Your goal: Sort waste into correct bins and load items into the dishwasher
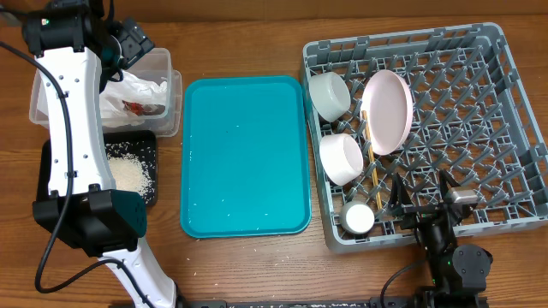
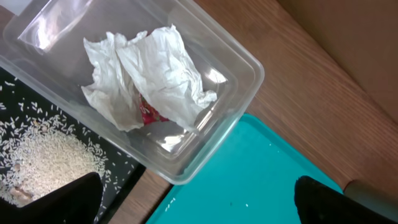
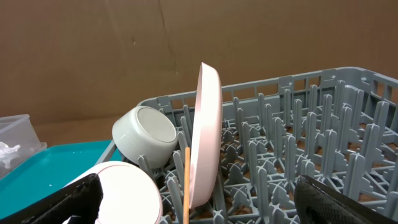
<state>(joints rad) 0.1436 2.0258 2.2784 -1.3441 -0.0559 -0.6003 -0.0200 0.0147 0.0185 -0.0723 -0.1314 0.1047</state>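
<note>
Left claw (image 2: 199,208): I read it wide, nothing held.
Napkin (image 2: 155,74): 12 o'clock, inside clear tub (image 2: 245,65), red scrap showing.
Rice (image 2: 43,155): 9 o'clock, on black tray (image 2: 121,165).
Right claw (image 3: 199,208): wide, empty.
Pink plate (image 3: 207,130): 12 o'clock, on edge in grey rack (image 3: 323,124).
Grey-green bowl (image 3: 149,134): 11 o'clock, tipped sideways.

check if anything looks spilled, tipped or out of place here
Nothing serious stands out. The napkin lies in the clear tub, the rice in the black tray, and the dishes sit in the rack. Only oddity: a few tiny white specks on the teal tray, grains or droplets, I cannot tell.
</note>
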